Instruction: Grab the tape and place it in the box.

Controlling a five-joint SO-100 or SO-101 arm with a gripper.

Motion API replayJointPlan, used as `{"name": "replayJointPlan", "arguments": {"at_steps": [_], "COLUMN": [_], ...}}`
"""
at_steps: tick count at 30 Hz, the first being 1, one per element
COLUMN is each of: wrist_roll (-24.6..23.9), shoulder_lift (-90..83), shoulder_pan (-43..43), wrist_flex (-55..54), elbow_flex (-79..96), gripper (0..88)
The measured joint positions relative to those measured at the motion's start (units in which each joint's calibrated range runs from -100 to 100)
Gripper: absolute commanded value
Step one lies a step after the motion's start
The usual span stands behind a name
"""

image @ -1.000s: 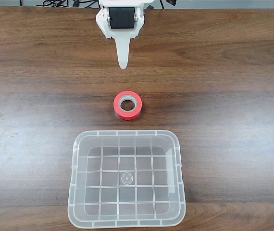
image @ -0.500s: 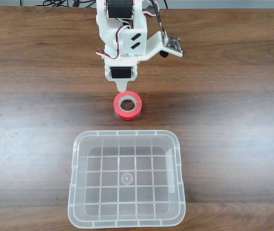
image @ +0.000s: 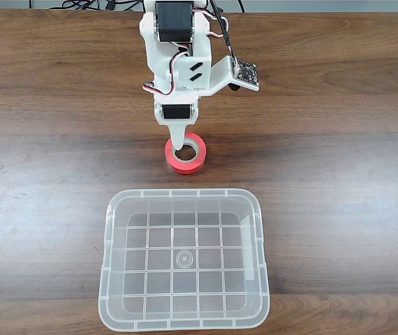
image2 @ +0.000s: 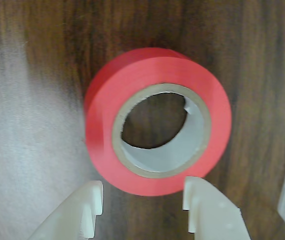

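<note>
My end effector (image2: 142,200) partly open, both fingertips just short of tape (image2: 157,120). Tape flat on desk (image: 338,160), apart from box (image: 183,259).

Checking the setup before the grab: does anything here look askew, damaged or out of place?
Nothing stands out. The tape lies flat on the wooden table, intact. The box sits upright and holds nothing, squared with the table edge. The gripper is open, fingertips at the roll's near edge.
</note>
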Motion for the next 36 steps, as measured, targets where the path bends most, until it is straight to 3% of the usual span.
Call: {"name": "replayJointPlan", "arguments": {"at_steps": [19,25,36], "wrist_roll": [2.35,2.40,2.40], "shoulder_lift": [1.17,7.12,9.04], "shoulder_pan": [0.00,0.00,0.00], "wrist_flex": [-11.10,-11.53,-9.58], "elbow_flex": [9.21,7.94,4.87], "gripper": [17.5,4.4,3.2]}}
